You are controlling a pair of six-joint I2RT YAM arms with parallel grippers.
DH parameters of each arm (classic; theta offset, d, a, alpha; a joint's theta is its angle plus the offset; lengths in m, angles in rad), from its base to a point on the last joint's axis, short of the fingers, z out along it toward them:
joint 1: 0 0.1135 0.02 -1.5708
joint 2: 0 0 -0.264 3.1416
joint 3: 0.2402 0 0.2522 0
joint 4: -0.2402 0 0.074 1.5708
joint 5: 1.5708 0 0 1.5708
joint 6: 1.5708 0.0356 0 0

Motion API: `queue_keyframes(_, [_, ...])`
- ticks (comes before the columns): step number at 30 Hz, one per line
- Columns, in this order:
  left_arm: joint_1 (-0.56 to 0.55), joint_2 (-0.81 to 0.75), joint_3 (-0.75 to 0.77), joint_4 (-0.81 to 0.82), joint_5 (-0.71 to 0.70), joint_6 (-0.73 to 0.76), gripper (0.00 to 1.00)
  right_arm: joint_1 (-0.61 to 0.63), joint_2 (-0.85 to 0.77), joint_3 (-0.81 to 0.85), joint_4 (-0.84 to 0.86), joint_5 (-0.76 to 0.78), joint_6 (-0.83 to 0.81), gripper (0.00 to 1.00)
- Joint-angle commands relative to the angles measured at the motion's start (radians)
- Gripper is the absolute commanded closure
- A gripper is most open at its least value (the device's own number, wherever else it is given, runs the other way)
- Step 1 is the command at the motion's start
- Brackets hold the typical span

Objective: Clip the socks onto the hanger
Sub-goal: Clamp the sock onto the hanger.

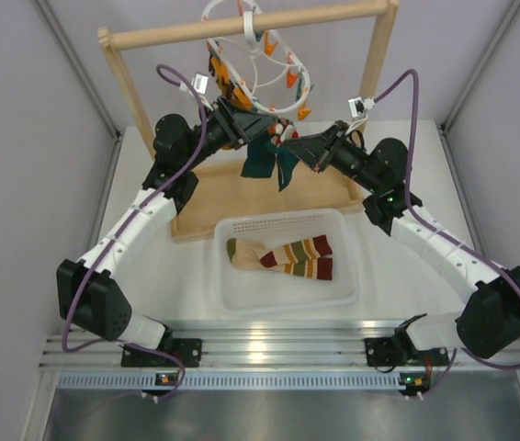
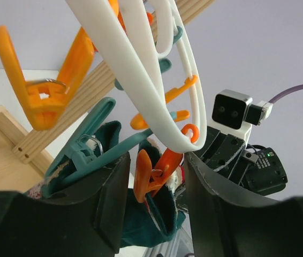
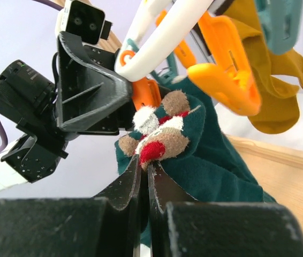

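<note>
1. The hanger ring is smooth, glossy white plastic.
2. Its orange clips and teal clips are shiny moulded plastic. A thin metal spring ring shows in one teal clip.
3. The teal sock is matt knitted cloth, and its face motif looks fuzzy.
4. The mustard cloth to the right is soft and matt.
5. The striped socks are ribbed knit and lie in a white plastic basket with a perforated far wall.
6. The rail frame and the tray are bare pale wood with a matt finish and visible grain.
7. The jaws are matt black plastic, faintly textured.
8. The counter is smooth and white. The rail at its near edge is brushed metal.
</note>
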Motion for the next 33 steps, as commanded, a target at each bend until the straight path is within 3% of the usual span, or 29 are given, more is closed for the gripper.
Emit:
queue_keyframes(1, [0.015,-0.015,0.029,0.103,-0.040,-0.017,0.50,-0.001,0.014,0.046,0.078,0.007,-0.014,1.00])
queue_keyframes(8, [0.027,-0.024,0.032,0.117,-0.039,-0.022,0.38,-0.005,0.027,0.059,0.081,0.009,-0.011,1.00])
queue_keyframes(16, [0.048,-0.040,0.029,0.116,-0.052,-0.019,0.33,-0.004,-0.001,0.013,0.066,-0.002,-0.013,1.00])
queue_keyframes(19, [0.062,-0.041,0.040,0.114,-0.055,-0.025,0.35,-0.002,-0.005,0.000,0.049,-0.030,-0.027,0.82])
queue_keyframes(20, [0.070,-0.041,0.044,0.114,-0.058,-0.027,0.36,-0.002,-0.013,-0.009,0.044,-0.037,-0.033,0.65])
queue_keyframes(21, [0.074,-0.041,0.048,0.116,-0.058,-0.027,0.37,-0.002,-0.018,-0.013,0.029,-0.044,-0.055,0.58])
queue_keyframes(23, [0.088,-0.044,0.051,0.117,-0.060,-0.031,0.39,-0.002,-0.044,-0.035,0.009,-0.041,-0.082,0.53])
queue_keyframes(33, [0.122,-0.049,0.046,0.103,-0.048,-0.020,0.41,-0.025,-0.186,-0.107,-0.155,-0.024,-0.299,0.45])
